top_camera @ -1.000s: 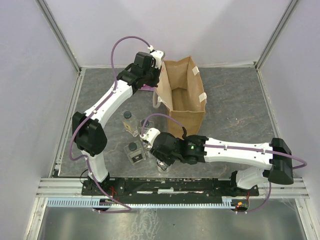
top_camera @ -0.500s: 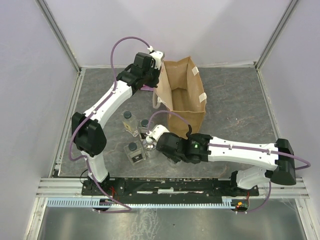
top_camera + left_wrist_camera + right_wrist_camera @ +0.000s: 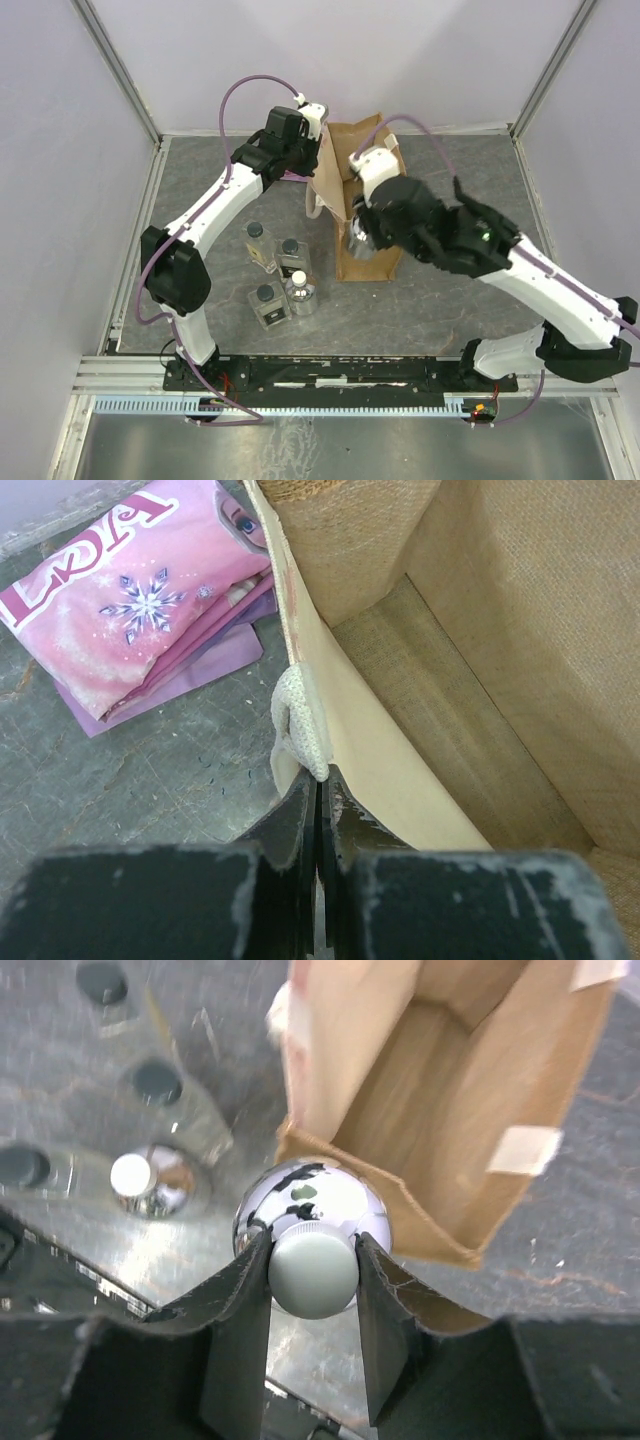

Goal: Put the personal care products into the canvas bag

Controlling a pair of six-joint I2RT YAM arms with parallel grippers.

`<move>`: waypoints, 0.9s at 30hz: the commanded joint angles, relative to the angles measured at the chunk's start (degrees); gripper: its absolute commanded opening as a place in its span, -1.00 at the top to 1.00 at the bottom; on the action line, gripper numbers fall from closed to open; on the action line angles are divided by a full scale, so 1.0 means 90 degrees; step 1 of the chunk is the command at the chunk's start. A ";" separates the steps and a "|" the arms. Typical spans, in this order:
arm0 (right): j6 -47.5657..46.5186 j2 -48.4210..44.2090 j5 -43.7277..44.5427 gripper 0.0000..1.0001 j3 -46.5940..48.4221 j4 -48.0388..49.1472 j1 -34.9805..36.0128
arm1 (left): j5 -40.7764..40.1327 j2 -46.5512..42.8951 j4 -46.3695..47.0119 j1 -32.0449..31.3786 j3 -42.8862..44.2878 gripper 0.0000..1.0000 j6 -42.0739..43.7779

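The tan canvas bag (image 3: 375, 195) stands open at the back middle of the table. My left gripper (image 3: 308, 160) is shut on the pale handle (image 3: 299, 722) at the bag's left rim (image 3: 330, 695). My right gripper (image 3: 312, 1260) is shut on the white cap of a round clear bottle (image 3: 305, 1205), holding it in the air above the bag's near edge (image 3: 440, 1245); it also shows in the top view (image 3: 360, 240). On the table left of the bag stand three squarish dark-capped bottles (image 3: 258, 243) (image 3: 292, 256) (image 3: 268, 304) and a round white-capped one (image 3: 301, 294).
A flat pink packet (image 3: 150, 600) lies on the table just left of the bag, below my left gripper. The grey table (image 3: 470, 200) is ringed by a metal frame (image 3: 135, 250) and pale walls.
My right gripper has lifted the round white-capped bottle from the near middle of the table and carried it back and up to the bag's near edge. The left arm has held still.
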 commanded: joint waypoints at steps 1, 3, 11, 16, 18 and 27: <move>-0.0901 -0.0036 0.0226 1.00 0.1197 0.0669 -0.0876 | 0.0139 -0.0363 0.0205 0.0004 -0.0008 0.95 0.0124; -0.1174 0.0229 -0.0127 1.00 0.1741 0.0784 -0.1467 | 0.0178 -0.0378 0.0210 -0.0004 -0.0027 0.95 0.0106; -0.1675 0.1783 -0.1865 1.00 0.3977 0.0974 -0.2971 | 0.0467 -0.0360 0.0271 -0.0016 -0.0119 0.95 0.0055; -0.1604 0.2504 -0.2672 1.00 0.4479 0.1236 -0.3553 | 0.0610 -0.0405 0.0331 -0.0030 -0.0124 0.95 0.0046; -0.1535 0.2664 -0.2890 1.00 0.4393 0.1422 -0.3708 | 0.0660 -0.0436 0.0334 -0.0034 -0.0111 0.95 0.0022; -0.1416 0.3463 -0.3459 1.00 0.3978 0.2098 -0.4068 | 0.0930 -0.0633 0.0090 -0.0034 -0.0011 0.95 -0.0082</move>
